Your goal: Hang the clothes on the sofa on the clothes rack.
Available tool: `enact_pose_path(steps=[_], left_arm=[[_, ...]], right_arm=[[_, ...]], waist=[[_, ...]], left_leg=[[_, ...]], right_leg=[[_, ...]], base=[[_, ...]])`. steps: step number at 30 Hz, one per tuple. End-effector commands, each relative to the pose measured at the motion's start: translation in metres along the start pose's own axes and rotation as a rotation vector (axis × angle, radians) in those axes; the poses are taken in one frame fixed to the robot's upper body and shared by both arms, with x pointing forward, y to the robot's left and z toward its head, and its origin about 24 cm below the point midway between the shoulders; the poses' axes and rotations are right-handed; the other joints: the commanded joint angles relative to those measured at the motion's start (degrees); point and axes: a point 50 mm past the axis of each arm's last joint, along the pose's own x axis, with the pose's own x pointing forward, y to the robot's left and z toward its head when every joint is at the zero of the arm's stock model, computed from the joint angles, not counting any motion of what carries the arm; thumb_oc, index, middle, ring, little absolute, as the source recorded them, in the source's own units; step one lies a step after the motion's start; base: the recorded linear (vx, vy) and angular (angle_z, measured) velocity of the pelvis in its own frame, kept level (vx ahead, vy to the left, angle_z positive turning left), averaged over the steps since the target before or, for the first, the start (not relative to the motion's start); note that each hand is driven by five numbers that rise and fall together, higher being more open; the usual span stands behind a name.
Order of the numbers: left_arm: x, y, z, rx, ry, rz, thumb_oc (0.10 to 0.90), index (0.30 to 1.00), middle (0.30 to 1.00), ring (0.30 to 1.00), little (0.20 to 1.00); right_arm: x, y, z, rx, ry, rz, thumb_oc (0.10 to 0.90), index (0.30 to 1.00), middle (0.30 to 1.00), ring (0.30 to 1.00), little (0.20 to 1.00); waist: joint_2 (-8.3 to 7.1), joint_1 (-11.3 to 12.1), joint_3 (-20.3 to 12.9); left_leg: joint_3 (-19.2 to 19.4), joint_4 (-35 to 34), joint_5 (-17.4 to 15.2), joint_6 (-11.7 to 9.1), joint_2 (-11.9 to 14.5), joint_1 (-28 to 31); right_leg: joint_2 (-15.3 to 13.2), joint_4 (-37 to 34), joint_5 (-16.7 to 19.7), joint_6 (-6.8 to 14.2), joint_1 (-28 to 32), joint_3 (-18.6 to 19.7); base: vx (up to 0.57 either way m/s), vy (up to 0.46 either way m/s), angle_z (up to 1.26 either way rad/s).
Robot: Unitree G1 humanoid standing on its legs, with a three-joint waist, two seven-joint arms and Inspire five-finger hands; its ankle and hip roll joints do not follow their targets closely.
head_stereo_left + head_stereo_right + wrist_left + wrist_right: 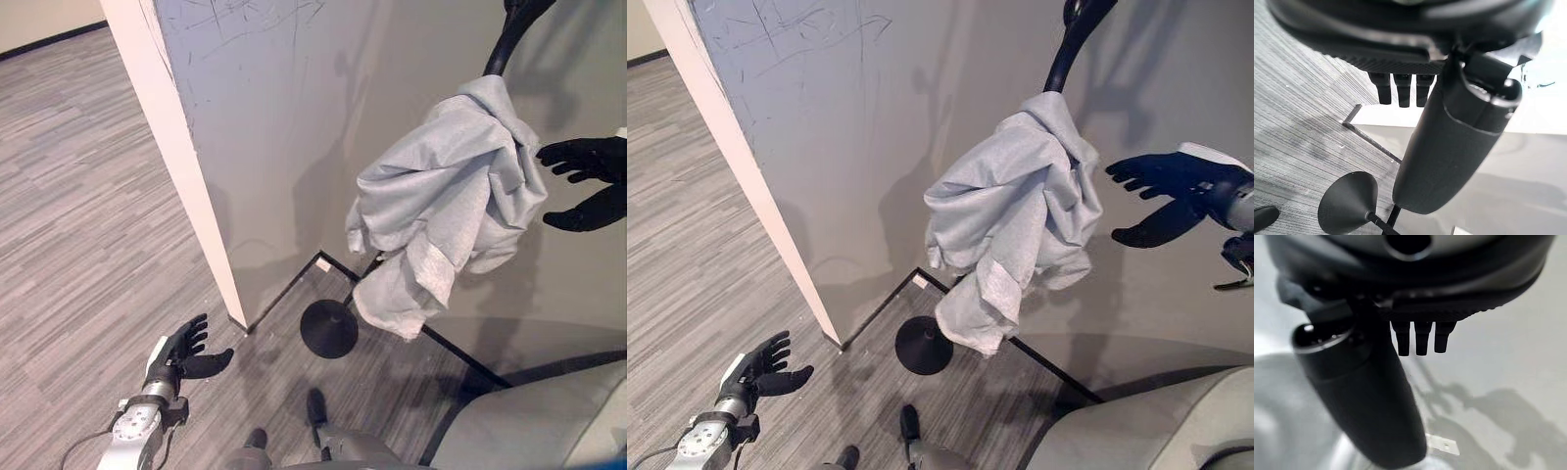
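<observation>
Grey cloth garment point(446, 201) hangs bunched on the clothes rack point(509, 39) — draped over the black curved arm, its lower folds dangling above the round black base point(329, 328) on the floor. Right hand point(1176, 191) is just beside the garment, apart from it, fingers straight and spread, thumb out, holding nothing; the right wrist view shows the same, fingers extended toward the bare grey wall point(294, 117). Left hand point(191, 351) hangs low over the striped floor point(78, 196), well away from the rack, fingers loosely open, empty. Corner of the grey sofa point(549, 421) sits at lower right, no clothes visible on that part.

Step looks like release after hanging — garment seems placed and the right hand free of it. Hang looks lumpy, so it could slip. Next move likely calls for drawing the right hand back without snagging the cloth, then checking the sofa for more clothes.
</observation>
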Motion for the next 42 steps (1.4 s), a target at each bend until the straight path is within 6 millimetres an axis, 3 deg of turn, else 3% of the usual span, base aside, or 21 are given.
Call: enact_pose_path(steps=[1, 8, 10, 11, 13, 15, 16, 17, 20, 21, 22, 25, 28, 29, 30, 32, 35, 36, 38, 40, 42], left_arm=[[-0.006, 0.019, 0.04, 0.079, -0.197, -0.028, 0.8, 0.9, 0.9, 0.9, 0.9], [-0.003, 0.007, 0.038, 0.021, -0.206, -0.023, 0.8, 0.9, 0.9, 0.9, 0.9], [-0.004, 0.006, 0.039, -0.03, -0.221, 0.016, 0.8, 0.9, 0.9, 0.9, 0.9], [-0.008, 0.017, 0.04, -0.045, -0.237, 0.077, 0.8, 0.9, 0.9, 0.9, 0.9], [-0.007, 0.022, 0.048, -0.012, -0.256, 0.081, 0.8, 0.9, 0.9, 0.9, 0.9], [-0.005, 0.019, 0.05, 0.004, -0.254, 0.088, 0.8, 0.9, 0.9, 0.9, 0.9], [-0.007, 0.021, 0.047, 0.018, -0.242, 0.099, 0.8, 0.9, 0.9, 0.9, 0.9], [-0.006, 0.021, 0.047, 0.023, -0.242, 0.096, 0.8, 0.9, 0.9, 0.9, 0.9], [-0.011, 0.031, 0.04, 0.124, -0.192, 0.11, 0.8, 0.9, 0.9, 0.9, 0.9], [-0.011, 0.031, 0.04, 0.124, -0.192, 0.11, 0.8, 0.9, 0.9, 0.9, 0.9], [-0.013, 0.037, 0.03, 0.184, -0.143, 0.124, 0.8, 0.9, 0.9, 0.9, 0.9], [-0.013, 0.038, 0.008, 0.202, -0.047, 0.138, 0.8, 0.9, 0.9, 0.9, 0.9], [-0.014, 0.034, -0.008, 0.196, 0.023, 0.122, 0.8, 0.9, 0.9, 0.9, 0.9], [-0.016, 0.032, -0.026, 0.196, 0.096, 0.123, 0.8, 0.9, 0.9, 0.9, 0.9], [-0.016, 0.032, -0.026, 0.196, 0.095, 0.124, 0.8, 0.9, 0.9, 0.9, 0.9], [-0.019, 0.03, -0.045, 0.193, 0.181, 0.122, 0.8, 0.9, 0.9, 0.9, 0.9], [-0.029, 0.021, -0.082, 0.146, 0.328, 0.169, 0.8, 0.9, 0.9, 0.9, 0.9], [-0.028, 0.018, -0.084, 0.133, 0.341, 0.16, 0.8, 0.9, 0.9, 0.9, 0.9], [-0.026, 0.013, -0.087, 0.142, 0.352, 0.157, 0.8, 0.9, 0.9, 0.9, 0.9], [-0.02, 0.005, -0.082, 0.125, 0.326, 0.147, 0.8, 0.9, 0.9, 0.9, 0.9], [-0.017, 0.002, -0.079, 0.12, 0.314, 0.135, 0.8, 0.9, 0.9, 0.9, 0.9]], right_arm=[[-0.039, -0.075, 0.03, -0.065, -0.112, -0.315, 0.8, 0.9, 0.9, 0.9, 0.9], [-0.041, -0.097, 0.031, 0.034, -0.156, -0.47, 0.8, 0.9, 0.9, 0.9, 0.9], [-0.038, -0.091, 0.027, -0.025, -0.125, -0.524, 0.8, 0.9, 0.9, 0.9, 0.9], [-0.03, -0.065, 0.023, -0.011, -0.181, -0.552, 0.8, 0.9, 0.9, 0.9, 0.9], [-0.043, -0.042, 0.0, 0.104, -0.199, -0.599, 0.8, 0.9, 0.9, 0.9, 0.9], [-0.067, 0.002, -0.046, 0.323, -0.153, -0.7, 0.8, 0.9, 0.9, 0.9, 0.9], [-0.08, 0.048, -0.065, 0.542, -0.172, -0.723, 0.8, 0.9, 0.9, 0.9, 0.9], [-0.081, 0.05, -0.066, 0.544, -0.166, -0.724, 0.8, 0.9, 0.9, 0.9, 0.9], [-0.07, 0.135, -0.079, 0.847, -0.095, -0.646, 0.8, 0.9, 0.9, 0.9, 0.9], [-0.07, 0.136, -0.079, 0.848, -0.094, -0.646, 0.8, 0.9, 0.9, 0.9, 0.9], [-0.066, 0.184, -0.075, 0.914, -0.013, -0.506, 0.8, 0.9, 0.9, 0.9, 0.9], [-0.059, 0.237, -0.075, 0.979, 0.102, -0.352, 0.8, 0.9, 0.9, 0.9, 0.9], [-0.052, 0.262, -0.073, 1.03, 0.14, -0.272, 0.8, 0.9, 0.9, 0.9, 0.9], [-0.048, 0.297, -0.073, 1.073, 0.221, -0.175, 0.8, 0.9, 0.9, 0.9, 0.9], [-0.047, 0.297, -0.073, 1.074, 0.22, -0.175, 0.8, 0.9, 0.9, 0.9, 0.9], [-0.049, 0.323, -0.076, 1.065, 0.305, -0.105, 0.8, 0.9, 0.9, 0.9, 0.9], [-0.052, 0.382, -0.079, 1.107, 0.509, 0.017, 0.8, 0.9, 0.9, 0.9, 0.9], [-0.053, 0.39, -0.079, 1.102, 0.539, 0.047, 0.8, 0.9, 0.9, 0.9, 0.9], [-0.063, 0.407, -0.083, 1.142, 0.629, 0.047, 0.8, 0.9, 0.9, 0.9, 0.9], [-0.057, 0.402, -0.086, 1.147, 0.64, -0.014, 0.8, 0.9, 0.9, 0.9, 0.9], [-0.055, 0.399, -0.088, 1.136, 0.642, -0.037, 0.8, 0.9, 0.9, 0.9, 0.9]], waist=[[-3.86, 1.31, -6.21], [-1.96, 0.09, -6.24], [-0.89, -1.65, -5.36], [-2.16, -3.57, -5.18], [-4.02, -2.93, -4.72], [-3.81, -2.22, -4.1], [-2.45, -3.65, -4.05], [-2.46, -3.42, -4.3], [-1.84, -4.7, -3.03], [-1.88, -4.62, -3.06], [-1.07, -4.94, -0.46], [1.04, -4.09, 1.96], [1.91, -2.98, 1.57], [2.9, -0.96, 0.53], [2.83, -0.99, 0.49], [3.15, 1.12, -1.04], [1.52, 5.9, -3.95], [0.96, 6.34, -4.09], [0.86, 6.44, -3.75], [1.71, 7.23, -2.01], [2.49, 6.99, -1.23]], left_leg=[[6.28, -2.06, -3.4, -0.72, 0.13, 2.46], [6.19, -2.06, -2.98, -0.58, 0.47, 2.29], [5.81, 2.6, -4.29, -0.3, -0.57, 0.58], [5.85, 8.54, -5.76, -0.54, -1.46, -1.31], [5.54, 11.43, -6.34, -0.94, -0.8, -1.73], [2.95, 13.48, -6.3, -0.75, 1.02, -1.68], [2.14, 9.69, -8.0, 0.05, 1.2, 0.01], [2.23, 9.32, -8.06, 0.21, 1.4, 0.17], [4.55, 4.81, -8.57, 2.63, -1.17, 1.28], [4.64, 4.73, -8.55, 2.65, -1.16, 1.31], [6.78, 1.3, -6.22, 3.94, -3.1, 1.77], [9.45, -1.32, -1.43, 4.78, -4.43, -0.36], [10.98, -2.06, 0.59, 4.87, -4.31, -2.62], [13.27, -2.06, 2.65, 4.66, -3.32, -5.58], [13.28, -2.06, 2.77, 4.66, -3.39, -5.73], [15.41, -2.06, 3.37, 4.48, -2.84, -7.39], [19.1, -2.06, 6.36, 4.36, -3.31, -11.66], [19.5, -2.06, 6.75, 4.36, -3.7, -12.48], [19.24, -2.06, 8.39, 3.97, -4.37, -14.68], [19.46, -2.06, 11.6, 2.59, -4.5, -19.15], [19.11, -2.06, 12.73, 1.52, -4.26, -20.2]], right_leg=[[-2.3, 0.19, -3.98, 3.92, 2.39, -1.13], [-1.69, 0.19, -4.32, 3.69, 2.28, -0.25], [-1.62, 0.6, -3.74, 3.75, 1.94, 1.55], [-1.95, 1.72, -3.55, 3.91, 0.91, 3.66], [-1.88, 2.14, -3.51, 3.85, 0.64, 4.0], [-1.92, 2.04, -2.92, 4.47, 0.13, 5.28], [-2.55, 1.58, -0.23, 5.75, -1.44, 6.34], [-2.5, 1.26, -0.39, 5.71, -1.29, 6.23], [-3.28, 0.26, 4.75, 8.36, -5.81, 8.04], [-3.26, 0.28, 4.74, 8.36, -5.85, 8.12], [-2.14, 0.31, 8.63, 9.67, -8.75, 8.29], [-2.27, 4.5, 3.49, 7.76, -6.87, 3.89], [-3.39, 9.35, -0.85, 6.08, -4.91, 0.54], [-5.38, 14.08, -5.6, 5.18, -0.46, -3.86], [-5.43, 14.13, -5.56, 5.21, -0.63, -3.84], [-8.46, 16.22, -7.79, 4.6, 4.35, -7.27], [-12.52, 17.57, -2.35, 5.85, 12.26, -7.46], [-11.55, 16.37, -2.48, 6.15, 12.11, -5.9], [-7.5, 12.24, -8.41, 5.85, 12.18, -2.92], [-3.64, 1.56, -14.5, 2.51, 13.73, -3.12], [-2.05, 1.38, -14.7, 1.42, 13.18, -3.0]], base=[[0.0, 0.0, 0.0], [-0.01, -0.002, -0.01], [-0.13, 0.068, -0.06], [-0.19, 0.148, -0.19], [-0.11, 0.134, -0.14], [-0.14, 0.287, -0.04], [-0.15, 0.306, -0.25], [-0.26, 0.352, -0.26], [-0.26, 0.301, -0.43], [-0.47, 0.37, -1.13], [-0.51, 0.356, -1.35], [-0.58, 0.361, -1.06], [-0.4, 0.135, -0.7], [-0.31, 0.07, -0.71], [-0.43, 0.096, -0.83], [-0.25, 0.032, -0.4], [-0.44, -0.033, -0.43], [-0.35, -0.06, -0.68], [-0.34, -0.054, -0.37], [-0.56, -0.14, 0.39], [-0.45, -0.099, 0.21]])
